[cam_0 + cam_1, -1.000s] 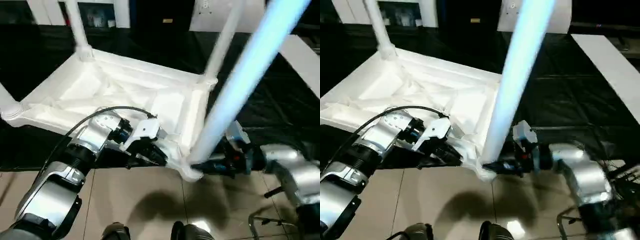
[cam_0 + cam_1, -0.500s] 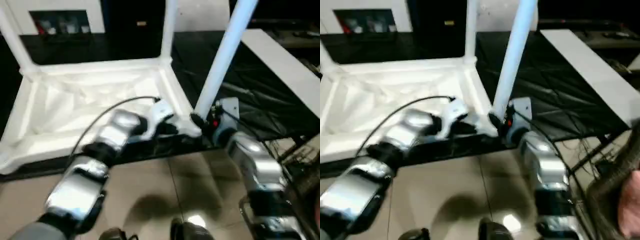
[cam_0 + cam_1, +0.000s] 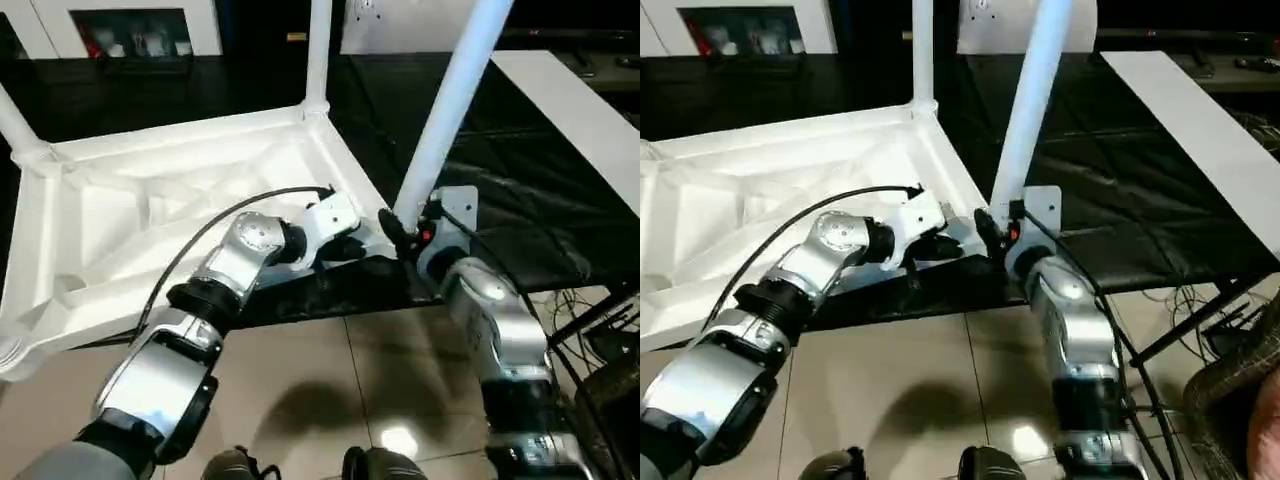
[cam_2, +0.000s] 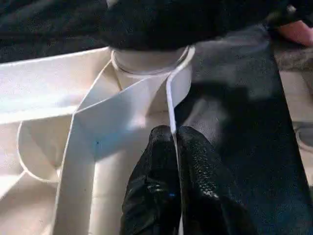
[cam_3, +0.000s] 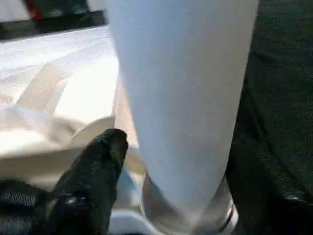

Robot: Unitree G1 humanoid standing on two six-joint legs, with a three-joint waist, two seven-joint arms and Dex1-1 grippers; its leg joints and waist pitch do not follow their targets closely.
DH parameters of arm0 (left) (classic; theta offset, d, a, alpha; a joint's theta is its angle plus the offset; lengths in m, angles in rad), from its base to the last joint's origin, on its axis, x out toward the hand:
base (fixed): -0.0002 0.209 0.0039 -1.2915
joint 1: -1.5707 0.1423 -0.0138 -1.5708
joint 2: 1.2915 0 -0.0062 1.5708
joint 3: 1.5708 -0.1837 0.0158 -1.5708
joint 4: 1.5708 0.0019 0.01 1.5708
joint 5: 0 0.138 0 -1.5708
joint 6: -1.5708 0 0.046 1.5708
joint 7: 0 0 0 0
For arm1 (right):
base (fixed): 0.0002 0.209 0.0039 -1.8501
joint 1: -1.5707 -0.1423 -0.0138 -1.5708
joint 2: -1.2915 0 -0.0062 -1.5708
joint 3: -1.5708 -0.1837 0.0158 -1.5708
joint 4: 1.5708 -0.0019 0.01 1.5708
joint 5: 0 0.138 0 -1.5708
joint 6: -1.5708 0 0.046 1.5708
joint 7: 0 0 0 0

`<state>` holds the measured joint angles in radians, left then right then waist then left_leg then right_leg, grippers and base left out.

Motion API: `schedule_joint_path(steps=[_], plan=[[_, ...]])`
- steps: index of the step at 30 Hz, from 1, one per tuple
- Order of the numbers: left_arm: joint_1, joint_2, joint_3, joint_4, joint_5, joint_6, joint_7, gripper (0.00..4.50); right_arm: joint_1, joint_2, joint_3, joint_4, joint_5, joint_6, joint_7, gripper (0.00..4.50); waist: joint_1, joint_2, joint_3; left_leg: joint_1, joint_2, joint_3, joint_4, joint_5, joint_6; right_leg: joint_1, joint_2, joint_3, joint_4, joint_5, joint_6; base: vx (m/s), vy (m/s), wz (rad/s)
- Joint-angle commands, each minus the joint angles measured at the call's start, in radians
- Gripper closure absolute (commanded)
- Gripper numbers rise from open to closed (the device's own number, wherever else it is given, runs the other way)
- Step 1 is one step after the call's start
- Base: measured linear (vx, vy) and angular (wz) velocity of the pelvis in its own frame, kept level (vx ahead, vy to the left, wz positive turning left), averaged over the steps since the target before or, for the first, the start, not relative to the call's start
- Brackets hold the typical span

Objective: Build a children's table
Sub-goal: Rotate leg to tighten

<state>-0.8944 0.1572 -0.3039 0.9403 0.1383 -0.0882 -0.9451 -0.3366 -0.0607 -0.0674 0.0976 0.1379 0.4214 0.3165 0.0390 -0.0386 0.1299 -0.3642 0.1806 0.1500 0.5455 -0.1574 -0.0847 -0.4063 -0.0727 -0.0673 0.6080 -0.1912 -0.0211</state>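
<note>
The white tabletop (image 3: 180,200) lies upside down on the black-covered table with its ribbed underside showing. White legs rise from its corners: one at the far left (image 3: 15,125), one at the far right (image 3: 318,50), and a thick near one (image 3: 450,110). My left gripper (image 3: 365,245) is at the near right corner, its black fingers (image 4: 161,152) shut on the thin rim beside the round socket (image 4: 146,63). My right gripper (image 3: 400,225) is at the foot of the near leg (image 5: 186,98). It is open, with one finger (image 5: 100,166) on each side of the tube.
The black cloth of the work table (image 3: 560,200) runs off to the right, with a long white board (image 3: 570,100) lying on it. Tiled floor (image 3: 300,380) lies below the table's front edge. Cables and a metal frame (image 3: 600,340) sit at the lower right. A white cabinet (image 3: 130,30) stands behind.
The whole view has swung, so the camera moved. Both grippers stay at the same corner of the tabletop, the left on the rim and the right at the leg's foot.
</note>
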Motion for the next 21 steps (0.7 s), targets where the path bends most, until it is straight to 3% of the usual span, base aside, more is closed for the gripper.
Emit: schedule_joint_path(steps=[1, 2, 3, 4, 5, 7, 8, 13, 15, 17, 21], plan=[[-0.022, 0.006, -0.024, 0.027, 0.025, -0.07, -0.02, 4.5, 0.049, -0.011, 0.047, -0.055, 0.03, 0.03, 0.056, 0.93, 0.001, -0.003, -0.073, 0.005, 0.035, 0.004, -0.043, -0.106, 0.11, 0.06, -0.062, 0.057, -0.077, -0.082, -0.205, 0.0, 0.0, 0.0], [-0.039, 0.015, -0.02, 0.05, 0.035, -0.097, -0.014, 4.5, 0.097, -0.041, 0.045, -0.111, 0.04, 0.034, 0.082, 0.88, 0.003, -0.005, -0.076, -0.002, 0.035, 0.004, -0.041, -0.085, 0.122, 0.067, -0.065, 0.056, -0.069, -0.024, -0.218, 0.0, 0.0, 0.0], [-0.039, 0.015, -0.02, 0.05, 0.035, -0.097, -0.014, 4.5, 0.097, -0.041, 0.045, -0.111, 0.04, 0.034, 0.082, 0.88, 0.005, -0.004, -0.077, 0.0, 0.035, 0.005, -0.039, -0.081, 0.128, 0.065, -0.064, 0.056, -0.068, -0.004, -0.219, 0.0, 0.0, 0.0], [-0.059, 0.024, -0.021, 0.076, 0.044, -0.127, -0.008, 4.5, 0.148, -0.072, 0.044, -0.171, 0.045, 0.043, 0.112, 0.81, 0.0, -0.006, -0.072, -0.006, 0.034, 0.004, -0.04, -0.088, 0.133, 0.066, -0.064, 0.053, -0.069, -0.003, -0.221, 0.0, 0.0, 0.0], [-0.067, 0.027, -0.022, 0.085, 0.048, -0.138, -0.005, 4.5, 0.165, -0.081, 0.044, -0.19, 0.048, 0.048, 0.122, 0.71, 0.004, -0.005, -0.072, -0.001, 0.037, 0.005, -0.04, -0.099, 0.132, 0.064, -0.064, 0.054, -0.072, -0.019, -0.218, 0.0, 0.0, 0.0], [-0.083, 0.031, -0.022, 0.106, 0.054, -0.16, 0.005, 4.5, 0.204, -0.099, 0.04, -0.237, 0.055, 0.064, 0.14, 0.51, 0.004, -0.005, -0.072, -0.002, 0.037, 0.005, -0.039, -0.116, 0.13, 0.064, -0.066, 0.055, -0.074, -0.044, -0.214, 0.0, 0.0, 0.0], [-0.095, 0.034, -0.021, 0.122, 0.059, -0.177, 0.016, 4.5, 0.233, -0.112, 0.039, -0.271, 0.06, 0.072, 0.15, 0.48, 0.002, 0.001, -0.069, -0.005, 0.038, 0.003, -0.041, -0.134, 0.117, 0.063, -0.067, 0.054, -0.076, -0.074, -0.212, 0.0, 0.0, 0.0], [-0.128, 0.035, -0.016, 0.171, 0.071, -0.228, 0.066, 4.5, 0.296, -0.146, 0.04, -0.346, 0.081, 0.091, 0.159, 0.07, 0.0, -0.004, -0.066, -0.005, 0.036, 0.004, -0.042, -0.169, 0.1, 0.059, -0.067, 0.054, -0.086, -0.152, -0.189, 0.0, 0.0, 0.0], [-0.152, 0.022, 0.03, 0.196, 0.04, -0.235, 0.129, 4.06, 0.332, -0.155, 0.027, -0.375, 0.074, 0.093, 0.137, 0.01, 0.0, -0.004, -0.066, -0.005, 0.036, 0.005, -0.041, -0.17, 0.092, 0.056, -0.068, 0.054, -0.089, -0.175, -0.183, 0.0, 0.0, 0.0], [-0.151, 0.016, 0.052, 0.194, 0.018, -0.234, 0.134, 3.91, 0.342, -0.153, 0.022, -0.385, 0.079, 0.097, 0.134, 0.0, 0.0, -0.004, -0.068, -0.007, 0.037, 0.005, -0.04, -0.158, 0.095, 0.058, -0.068, 0.054, -0.086, -0.148, -0.188, 0.0, 0.0, 0.0], [-0.125, 0.012, 0.091, 0.185, -0.022, -0.275, 0.13, 3.51, 0.36, -0.141, 0.015, -0.411, 0.087, 0.1, 0.119, 0.0, -0.002, -0.003, -0.072, -0.008, 0.037, 0.006, -0.036, -0.118, 0.122, 0.059, -0.067, 0.052, -0.074, -0.032, -0.233, 0.0, 0.0, 0.0]])
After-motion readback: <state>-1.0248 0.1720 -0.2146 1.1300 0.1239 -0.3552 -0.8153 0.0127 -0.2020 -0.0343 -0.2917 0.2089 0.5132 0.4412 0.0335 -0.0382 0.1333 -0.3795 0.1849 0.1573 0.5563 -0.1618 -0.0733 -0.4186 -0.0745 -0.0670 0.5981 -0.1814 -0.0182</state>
